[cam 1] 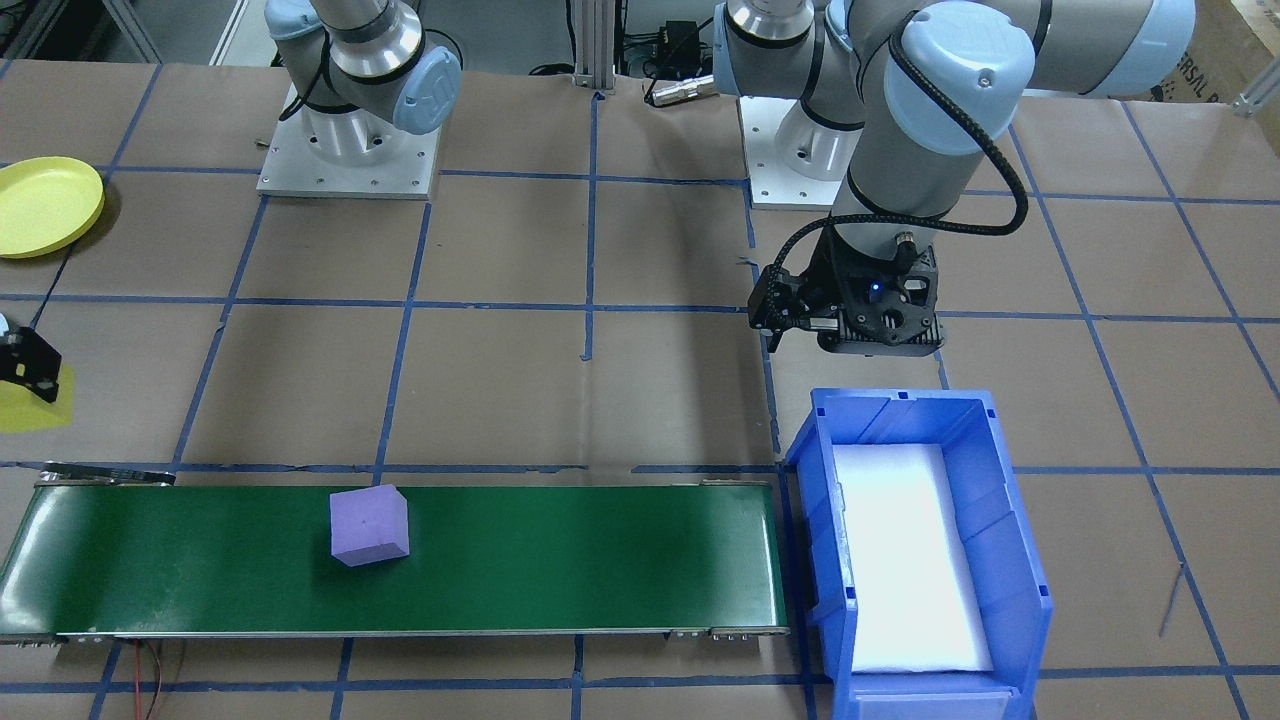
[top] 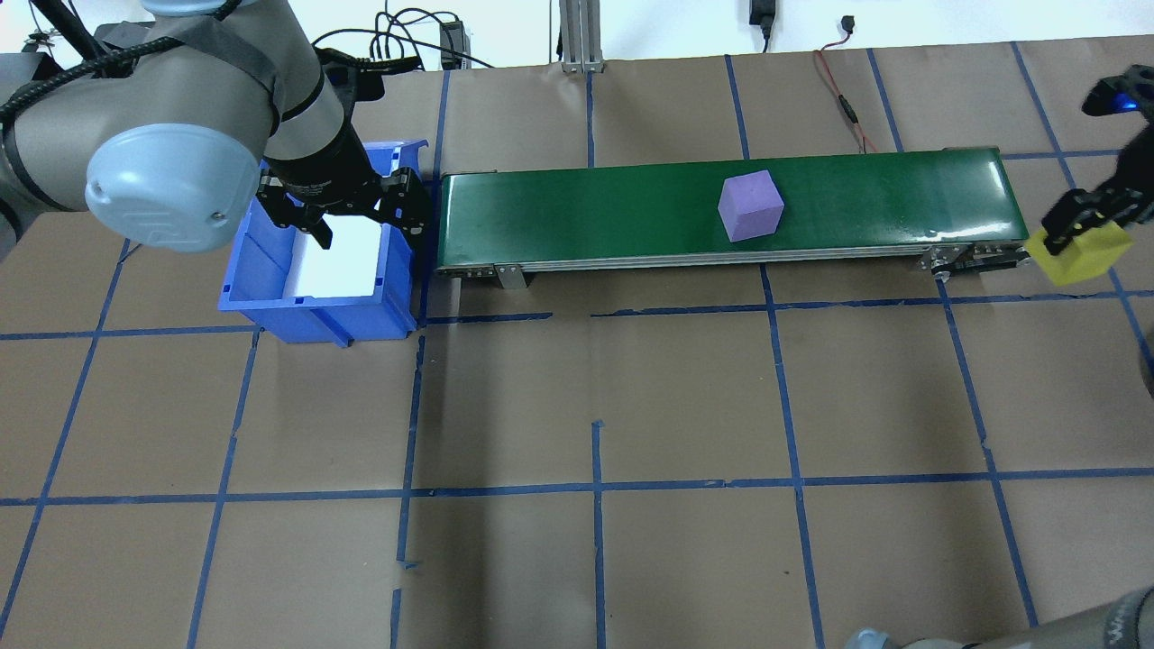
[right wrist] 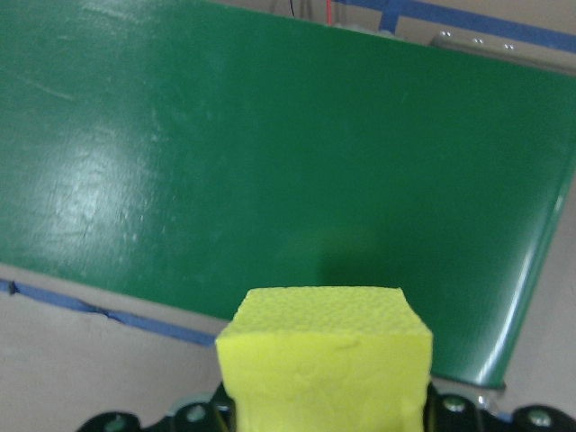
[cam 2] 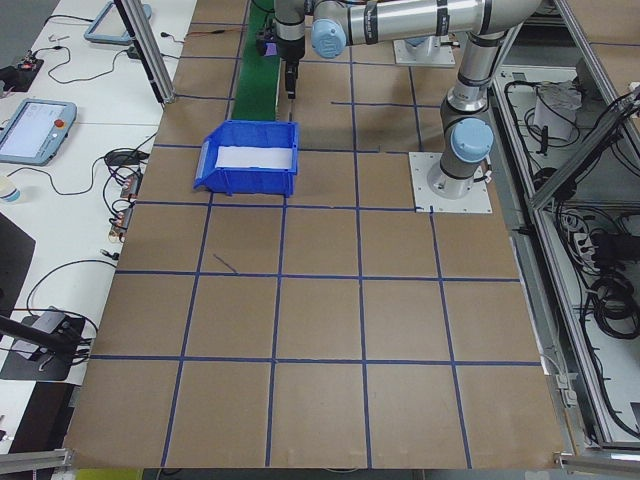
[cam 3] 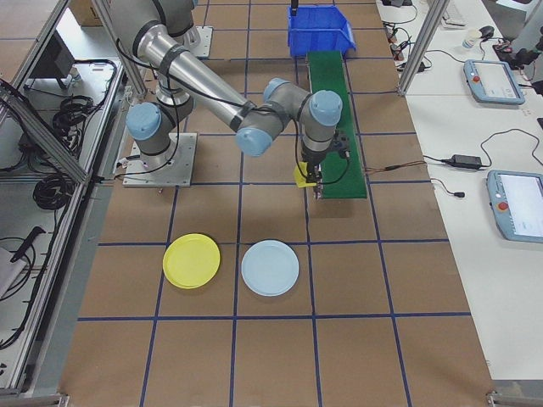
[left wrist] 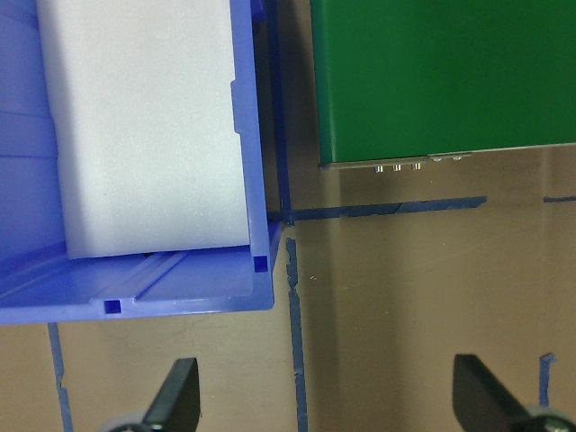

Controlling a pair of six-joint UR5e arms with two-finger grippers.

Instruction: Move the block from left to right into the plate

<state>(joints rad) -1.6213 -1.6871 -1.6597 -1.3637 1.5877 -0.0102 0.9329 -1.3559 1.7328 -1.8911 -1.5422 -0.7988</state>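
A yellow block (top: 1080, 256) hangs off the conveyor's right end, with my right gripper (top: 1086, 227) shut on it. It fills the bottom of the right wrist view (right wrist: 324, 360) and shows at the left edge of the front view (cam 1: 35, 410). A purple block (top: 750, 205) lies on the green belt (top: 613, 207), right of its middle. A yellow plate (cam 3: 191, 260) and a light blue plate (cam 3: 270, 268) lie side by side on the table on the robot's right. My left gripper (left wrist: 328, 405) is open and holds nothing, hovering beside the blue bin (left wrist: 135, 297).
The blue bin (top: 306, 311) with a white liner stands at the belt's left end. The conveyor (cam 1: 550, 560) runs along the table's far side. The yellow plate (cam 1: 45, 205) sits near the right arm's base. Brown paper with blue tape lines covers the table.
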